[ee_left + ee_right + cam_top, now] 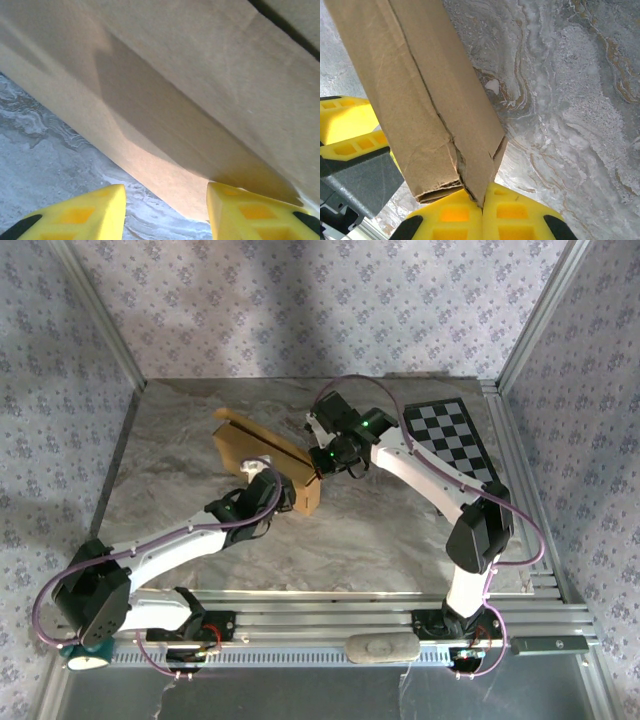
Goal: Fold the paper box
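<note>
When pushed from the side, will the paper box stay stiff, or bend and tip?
Probably light and floppy: the paper box is thin cardboard, creased and torn at one corner. Pinched at an edge by the right hand, it may pivot rather than slide.

No legible text or markings anywhere

Cannot follow paper box (200, 90) past top and right borders at left wrist, nor past top border at right wrist; cannot see left fingers (85, 215) below bottom border; cannot resolve right gripper (322, 466) jaw gap from overhead.
</note>
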Controlling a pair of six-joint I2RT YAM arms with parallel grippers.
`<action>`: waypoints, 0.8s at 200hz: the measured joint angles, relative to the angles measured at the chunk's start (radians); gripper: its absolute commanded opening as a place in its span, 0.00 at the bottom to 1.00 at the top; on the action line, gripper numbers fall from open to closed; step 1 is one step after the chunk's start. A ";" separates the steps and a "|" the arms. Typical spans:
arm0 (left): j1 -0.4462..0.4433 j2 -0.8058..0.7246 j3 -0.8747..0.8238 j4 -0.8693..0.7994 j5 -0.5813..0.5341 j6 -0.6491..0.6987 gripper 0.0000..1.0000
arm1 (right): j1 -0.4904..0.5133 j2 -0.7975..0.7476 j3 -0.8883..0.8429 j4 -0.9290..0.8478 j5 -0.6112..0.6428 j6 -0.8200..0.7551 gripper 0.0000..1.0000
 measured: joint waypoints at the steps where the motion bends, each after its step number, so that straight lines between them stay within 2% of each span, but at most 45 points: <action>1: 0.000 0.000 0.000 0.000 0.000 0.000 0.48 | 0.000 0.000 0.000 0.000 0.000 0.000 0.00; 20: 0.000 -0.001 0.003 0.006 0.009 0.004 0.50 | 0.000 0.000 0.000 0.000 0.002 0.003 0.00; 50: 0.000 -0.002 0.014 0.006 0.016 0.013 0.60 | 0.000 0.000 0.000 0.000 0.002 0.005 0.00; 69: 0.000 -0.008 0.015 0.003 0.015 0.023 0.64 | 0.000 0.000 0.000 0.000 0.002 0.010 0.00; 121: 0.016 -0.092 0.015 0.003 0.016 0.037 0.71 | 0.000 0.000 0.000 0.003 0.002 0.011 0.00; 142: 0.044 -0.143 0.015 0.006 0.035 0.029 0.75 | 0.000 0.001 0.000 0.003 0.001 0.011 0.00; 160: 0.105 -0.163 0.016 0.010 0.075 0.017 0.74 | 0.000 0.001 0.000 0.003 -0.002 0.011 0.00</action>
